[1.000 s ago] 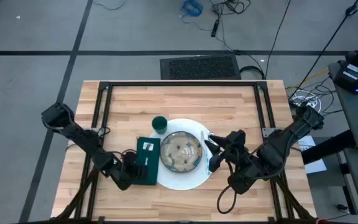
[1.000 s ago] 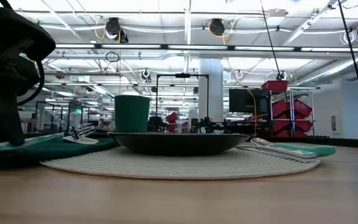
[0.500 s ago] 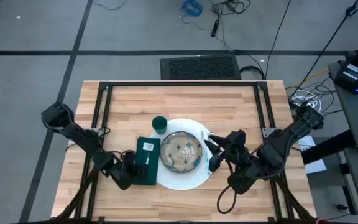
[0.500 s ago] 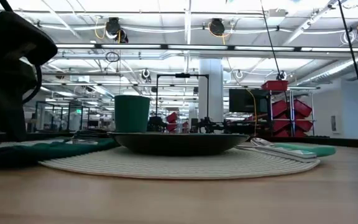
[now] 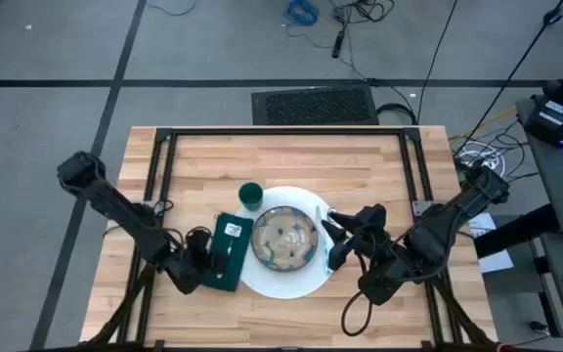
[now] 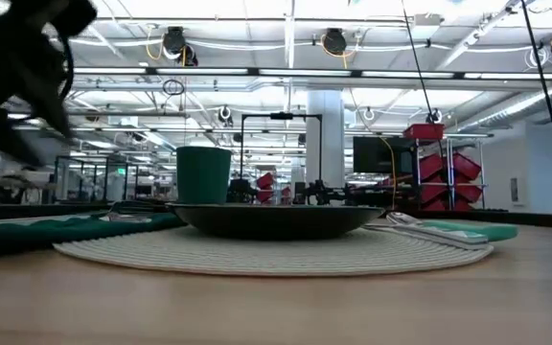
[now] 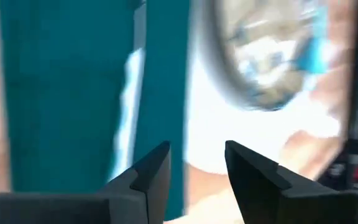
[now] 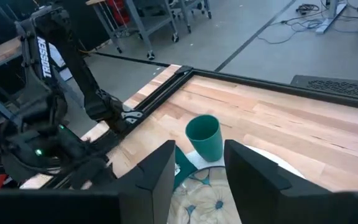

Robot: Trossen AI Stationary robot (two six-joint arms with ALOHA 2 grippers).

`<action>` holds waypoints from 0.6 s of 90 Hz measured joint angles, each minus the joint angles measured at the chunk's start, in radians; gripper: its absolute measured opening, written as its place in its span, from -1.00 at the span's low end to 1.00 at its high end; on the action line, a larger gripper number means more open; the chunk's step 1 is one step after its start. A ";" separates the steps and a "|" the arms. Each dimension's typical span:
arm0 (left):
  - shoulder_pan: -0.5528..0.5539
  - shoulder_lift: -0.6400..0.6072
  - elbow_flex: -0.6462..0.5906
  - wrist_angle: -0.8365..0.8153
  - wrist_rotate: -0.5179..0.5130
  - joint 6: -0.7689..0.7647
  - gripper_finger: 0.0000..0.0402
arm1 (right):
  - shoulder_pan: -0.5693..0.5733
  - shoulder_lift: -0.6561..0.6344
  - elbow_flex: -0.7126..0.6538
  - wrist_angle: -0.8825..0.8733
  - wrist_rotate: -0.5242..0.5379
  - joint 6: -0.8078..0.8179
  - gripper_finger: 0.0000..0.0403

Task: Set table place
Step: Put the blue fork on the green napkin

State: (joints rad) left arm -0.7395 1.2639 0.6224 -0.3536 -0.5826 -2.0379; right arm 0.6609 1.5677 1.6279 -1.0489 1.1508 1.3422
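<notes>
Left end effector (image 5: 206,262): we see it spread and empty, just beside the napkin (image 5: 227,252).
Napkin axis: long side runs near-to-far, left of the plate (image 5: 283,239) on the bench (image 5: 360,161).
Right end effector (image 5: 340,235): spread, empty, over the plate's right edge.

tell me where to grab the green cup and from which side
Probably the rim or upper wall of the upright green plastic cup, coming from the table's far side. It stands open-mouthed; the round white placemat and patterned bowl crowd its near side.
</notes>
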 joint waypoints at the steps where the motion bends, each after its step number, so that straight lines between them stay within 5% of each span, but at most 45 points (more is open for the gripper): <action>1: 0.001 -0.005 0.001 0.001 -0.015 0.008 -0.32 | 0.000 0.000 0.000 0.000 0.000 0.000 -0.38; 16: 0.074 -0.031 0.002 -0.006 -0.145 0.217 -0.35 | -0.007 0.000 0.000 0.000 0.002 0.000 -0.38; 39: 0.266 0.002 0.002 0.007 0.013 0.455 -0.92 | -0.008 0.000 0.000 0.000 0.003 0.000 -0.38; 54: 0.335 0.026 0.002 0.023 0.135 0.560 -0.99 | -0.008 0.000 0.000 0.001 0.003 0.000 -0.38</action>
State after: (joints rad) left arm -0.4043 1.2895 0.6239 -0.3306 -0.4475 -1.4782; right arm 0.6533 1.5677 1.6279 -1.0481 1.1534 1.3418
